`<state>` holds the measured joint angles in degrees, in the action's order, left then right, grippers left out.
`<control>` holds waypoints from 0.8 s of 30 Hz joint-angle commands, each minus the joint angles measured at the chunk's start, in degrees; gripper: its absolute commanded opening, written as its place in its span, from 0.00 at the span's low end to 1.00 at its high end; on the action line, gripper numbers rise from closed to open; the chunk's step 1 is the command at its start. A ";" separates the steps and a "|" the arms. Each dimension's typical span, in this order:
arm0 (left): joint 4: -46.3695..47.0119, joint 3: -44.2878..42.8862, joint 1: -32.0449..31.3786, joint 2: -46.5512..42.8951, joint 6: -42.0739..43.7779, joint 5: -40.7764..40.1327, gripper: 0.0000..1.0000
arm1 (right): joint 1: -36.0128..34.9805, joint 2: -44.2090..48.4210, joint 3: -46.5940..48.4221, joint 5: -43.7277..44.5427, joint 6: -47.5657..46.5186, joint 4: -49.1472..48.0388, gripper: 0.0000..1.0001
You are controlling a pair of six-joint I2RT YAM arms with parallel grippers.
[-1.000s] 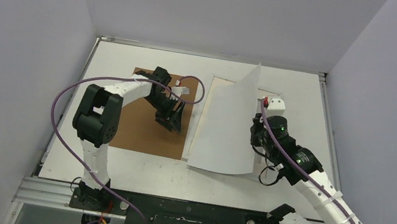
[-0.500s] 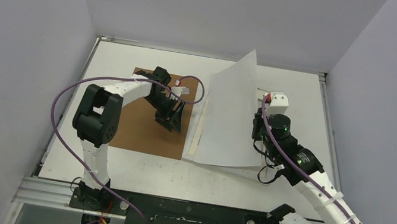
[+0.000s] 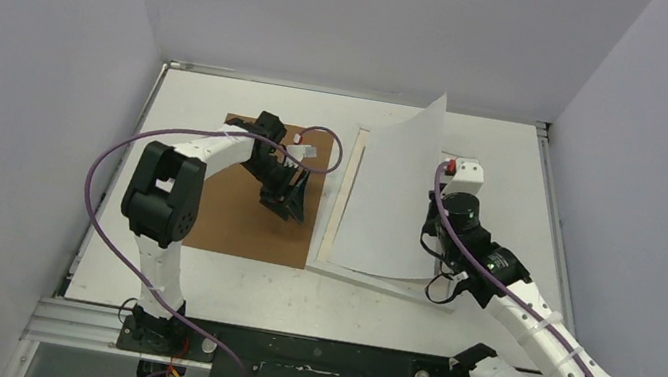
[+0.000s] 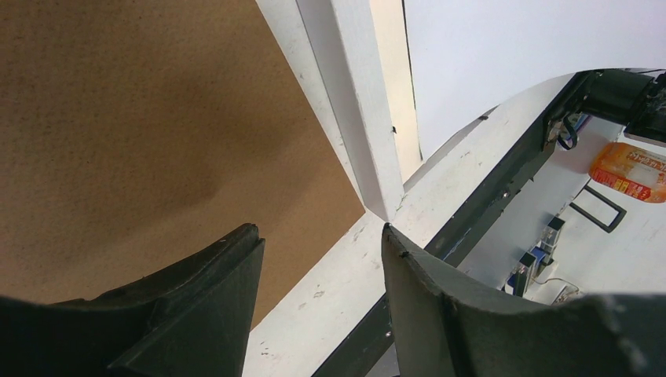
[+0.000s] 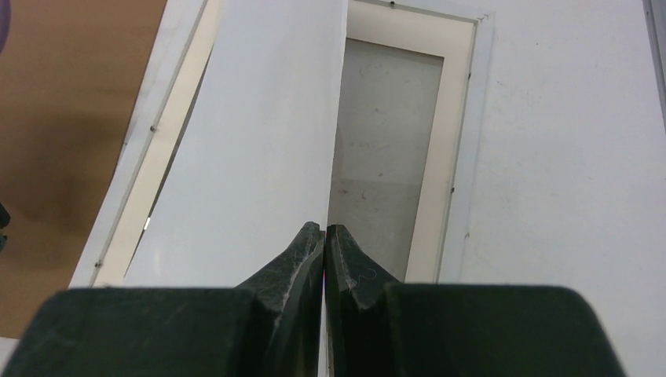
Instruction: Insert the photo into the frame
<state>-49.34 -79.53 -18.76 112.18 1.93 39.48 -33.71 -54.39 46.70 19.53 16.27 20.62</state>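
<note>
Grip check: clenched the right claw (image 5: 324,236) on the right edge of the photo (image 3: 389,197), white back showing, and stood the sheet tilted over the frame (image 3: 336,214) on the table (image 3: 514,177), left edge low along the frame's left rail, seemingly to hinge it flat into the opening. Hung the left claw (image 4: 322,251) released and empty over the brown backing board (image 3: 234,218), just beside the frame's near corner, probably to steady the rail or press the sheet down.
</note>
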 commanded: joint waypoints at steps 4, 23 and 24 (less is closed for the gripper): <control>-0.28 -2.50 0.38 -2.63 0.24 1.46 0.55 | 1.47 1.48 -1.25 -2.77 -0.36 -5.64 0.05; 0.02 -2.76 0.39 -2.03 -0.15 1.22 0.55 | 4.14 2.16 -4.20 -12.82 -0.80 -11.07 0.05; 0.10 -2.74 0.39 -1.99 -0.17 1.21 0.55 | 4.23 2.44 -4.47 -13.48 -1.19 -11.45 0.05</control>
<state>-49.36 -79.57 -18.68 112.18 1.91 39.48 -30.06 -53.69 43.05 8.27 15.57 13.54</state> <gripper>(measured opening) 0.548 0.059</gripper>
